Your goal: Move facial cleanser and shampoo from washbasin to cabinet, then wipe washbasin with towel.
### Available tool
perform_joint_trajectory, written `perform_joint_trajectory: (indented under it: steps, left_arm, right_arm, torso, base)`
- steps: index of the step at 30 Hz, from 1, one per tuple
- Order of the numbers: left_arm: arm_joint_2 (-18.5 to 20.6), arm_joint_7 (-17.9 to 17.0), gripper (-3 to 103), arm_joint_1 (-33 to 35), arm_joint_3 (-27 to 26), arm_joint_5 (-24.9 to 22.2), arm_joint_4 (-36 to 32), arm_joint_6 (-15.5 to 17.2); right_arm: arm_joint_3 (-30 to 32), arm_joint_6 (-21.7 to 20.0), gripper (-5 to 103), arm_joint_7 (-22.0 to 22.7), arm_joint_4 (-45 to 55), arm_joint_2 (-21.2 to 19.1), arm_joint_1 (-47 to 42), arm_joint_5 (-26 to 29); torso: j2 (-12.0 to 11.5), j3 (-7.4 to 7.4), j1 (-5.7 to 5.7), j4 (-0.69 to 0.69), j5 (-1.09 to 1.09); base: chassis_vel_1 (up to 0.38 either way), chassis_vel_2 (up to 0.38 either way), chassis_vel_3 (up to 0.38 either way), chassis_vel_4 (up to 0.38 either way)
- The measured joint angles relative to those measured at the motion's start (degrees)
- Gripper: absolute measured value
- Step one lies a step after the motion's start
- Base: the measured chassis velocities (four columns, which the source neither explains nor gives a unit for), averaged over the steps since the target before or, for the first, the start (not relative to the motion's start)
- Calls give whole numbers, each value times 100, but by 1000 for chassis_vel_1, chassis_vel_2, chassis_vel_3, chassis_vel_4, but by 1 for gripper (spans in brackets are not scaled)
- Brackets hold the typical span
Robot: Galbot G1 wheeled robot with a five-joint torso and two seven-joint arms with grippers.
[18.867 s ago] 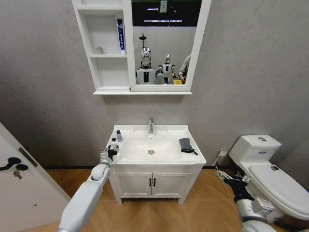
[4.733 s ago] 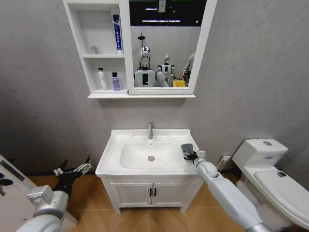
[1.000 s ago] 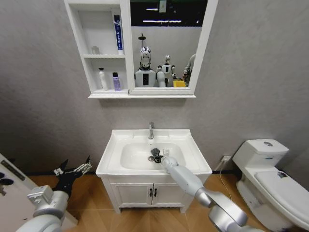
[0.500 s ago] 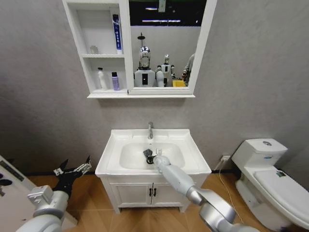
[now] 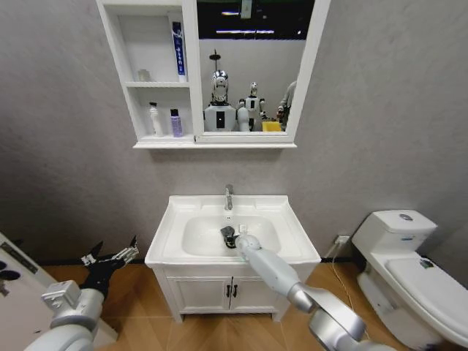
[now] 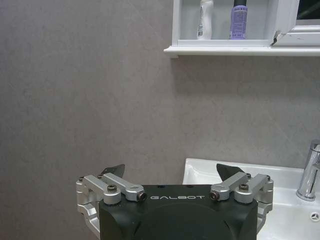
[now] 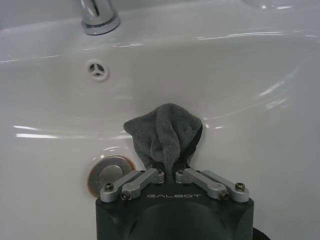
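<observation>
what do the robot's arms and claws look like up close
Both arms have smooth pale grey-white shells with rounded joints. The left claw and right claw share a black body lettered GALBOT in white, silver metal linkage bars with dark screws, and dark pointed fingertips. Thin cables run along the left wrist.

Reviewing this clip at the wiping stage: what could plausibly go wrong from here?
The right tool pinches only one bunched end of the towel, so the cloth might slip free mid-wipe. It works close to the drain and below the tap in the washbasin; a wide sweep might knock either.
</observation>
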Motion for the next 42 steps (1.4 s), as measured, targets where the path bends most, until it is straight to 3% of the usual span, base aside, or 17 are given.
perform_joint_trajectory:
  steps: [5,11,15,20,31,42]
  left_arm:
    - [0,-2,100,0,0,0,0,0]
    - [0,-1,100,0,0,0,0,0]
    - [0,-2,100,0,0,0,0,0]
    - [0,-2,100,0,0,0,0,0]
    - [0,-2,100,0,0,0,0,0]
    - [0,-2,100,0,0,0,0,0]
  right_arm:
    - [223,-24,5,223,675,-351,-215,14]
    - [509,134,5,498,1471,-620,-457,-658]
    - [944,239,5,641,2173,-1155,-782,-1020]
    - [1423,422,5,427,2458,-1815,-1270,-1199]
    - [1767,717,1,61,2420,-2046,-1644,-1247]
    - [1768,978,38,-269,2222,-2050,-1581,-1383]
  torso:
    - [0,0,0,2,-1]
    - [0,0,-1,5,1]
    - [0,0,-1,6,1]
    - [0,0,-1,-2,0]
    - [0,0,-1,4,0]
    - [0,0,-1,4,-1]
  base:
    - [0,0,0,0]
    - [0,0,0,0]
    - [0,0,0,0]
    - [0,0,0,0]
    - [0,0,0,0]
    - [0,0,0,0]
